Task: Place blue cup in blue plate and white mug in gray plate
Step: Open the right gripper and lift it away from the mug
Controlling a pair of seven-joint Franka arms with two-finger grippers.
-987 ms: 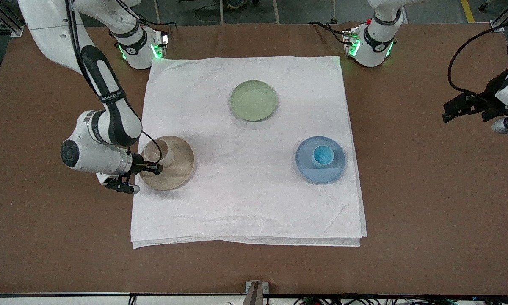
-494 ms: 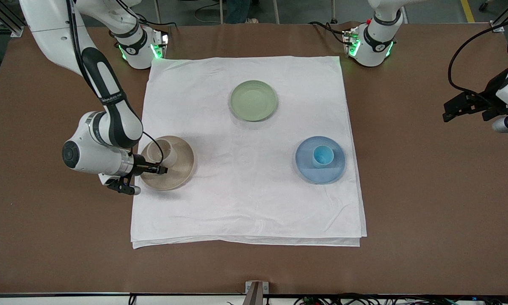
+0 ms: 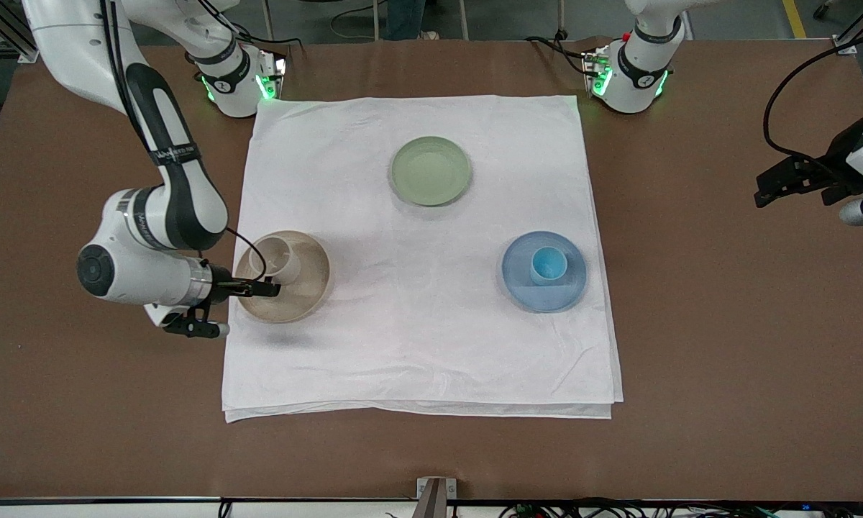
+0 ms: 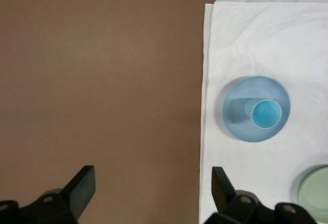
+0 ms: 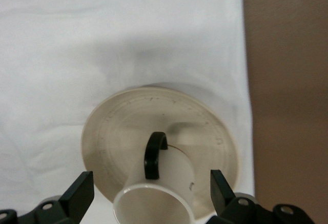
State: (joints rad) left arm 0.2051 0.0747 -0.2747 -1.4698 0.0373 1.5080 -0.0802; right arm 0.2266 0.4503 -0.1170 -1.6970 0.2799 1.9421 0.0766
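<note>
— Where is the white mug (image 3: 272, 260) placed, and how is it met by the right gripper (image 3: 262, 289)?

— It is seen upright on the gray plate (image 3: 309, 288), toward the right arm's end of the white cloth (image 3: 417, 345). The right gripper is held low over that plate's rim with its fingers spread wide and nothing pinched. The mug lies just ahead of the gap, its long axis vertical. A straight pull-back is judged to be all that is called for, so long as the thin dark loop handle (image 5: 154, 155) is not snagged.

— And the materials?

— The mug is glazed cream; its plate is matte tan with faint rings. A sage-green plate (image 3: 430, 171) is set farther from the front camera.

— The rest?

— The blue cup (image 3: 548, 265) — tapered, handleless — is stood in the pale blue plate (image 3: 521, 291). The left gripper (image 4: 154, 185) is kept waiting, spread and empty, over the bare brown table (image 3: 726, 360).
</note>
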